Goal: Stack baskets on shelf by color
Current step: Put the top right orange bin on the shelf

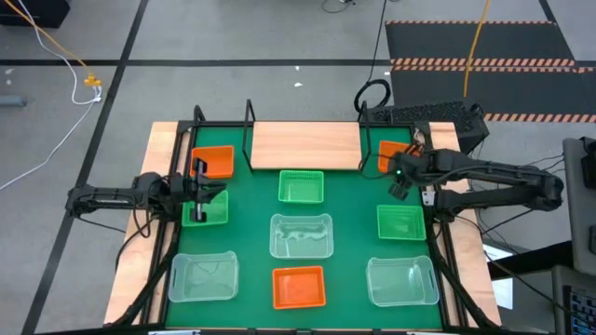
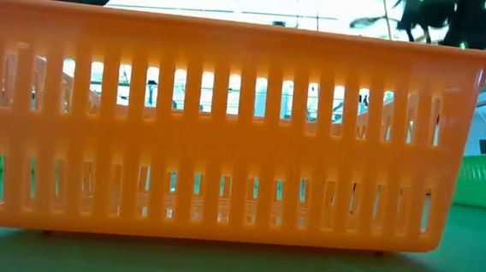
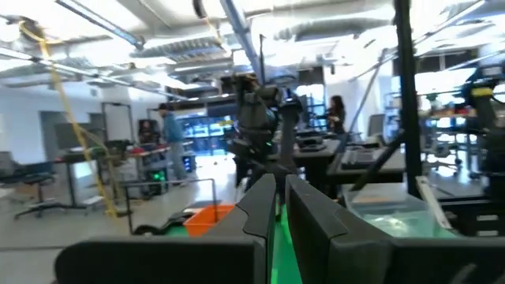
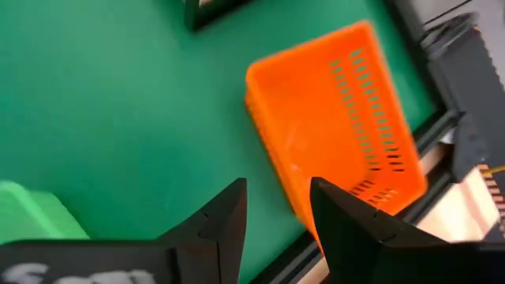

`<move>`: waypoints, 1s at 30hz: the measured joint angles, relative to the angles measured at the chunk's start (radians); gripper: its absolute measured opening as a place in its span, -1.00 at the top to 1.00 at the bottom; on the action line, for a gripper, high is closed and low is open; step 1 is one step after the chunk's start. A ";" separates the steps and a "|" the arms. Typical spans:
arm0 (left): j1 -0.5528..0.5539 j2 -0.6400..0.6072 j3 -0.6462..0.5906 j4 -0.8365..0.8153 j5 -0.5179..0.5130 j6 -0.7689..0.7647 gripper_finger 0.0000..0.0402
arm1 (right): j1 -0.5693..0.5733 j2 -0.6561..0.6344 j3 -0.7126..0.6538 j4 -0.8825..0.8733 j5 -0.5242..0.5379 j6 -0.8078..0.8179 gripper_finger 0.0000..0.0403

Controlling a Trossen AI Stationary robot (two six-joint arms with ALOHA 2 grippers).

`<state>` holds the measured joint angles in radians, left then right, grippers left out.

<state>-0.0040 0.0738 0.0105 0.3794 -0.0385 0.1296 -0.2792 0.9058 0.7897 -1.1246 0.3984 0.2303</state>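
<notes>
Nearest, red basket [image 1: 298,287] at the mat's front edge between two clear baskets [image 1: 204,277] [image 1: 402,280]; third clear one [image 1: 301,234] mid-mat, green baskets [image 1: 302,186] [image 1: 401,221] behind and right. Left hand [image 1: 197,193] near-closed over a green basket [image 1: 212,207] at left, grip unclear; red basket [image 1: 213,163] just beyond. Right hand [image 4: 276,207], fingers apart and empty, above a red basket [image 4: 335,118] at the far right by the shelf [image 1: 305,145].

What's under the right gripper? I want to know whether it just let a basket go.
An orange basket lies on the green mat below the right gripper, whose fingers are apart and empty. The mat under the basket is hidden.
</notes>
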 joint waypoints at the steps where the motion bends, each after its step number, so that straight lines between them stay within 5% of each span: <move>1: 0.000 0.000 0.000 0.000 -0.013 0.007 0.81 | -0.015 0.001 -0.027 0.021 -0.011 -0.020 0.32; 15: 0.000 0.000 0.000 0.015 -0.072 0.165 0.81 | -0.254 0.067 -0.013 0.130 -0.087 -0.349 0.32; 25: 0.000 0.000 0.000 0.005 -0.075 0.130 0.81 | -0.377 0.143 -0.013 0.232 -0.280 -0.277 0.32; 30: 0.000 0.000 0.000 -0.008 -0.075 0.123 0.81 | -0.393 0.176 -0.013 0.199 -0.239 -0.386 0.32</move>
<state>-0.0044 0.0739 0.0105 0.3714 -0.1135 0.2526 -0.6718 1.0820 0.7767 -0.9257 0.1590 -0.1560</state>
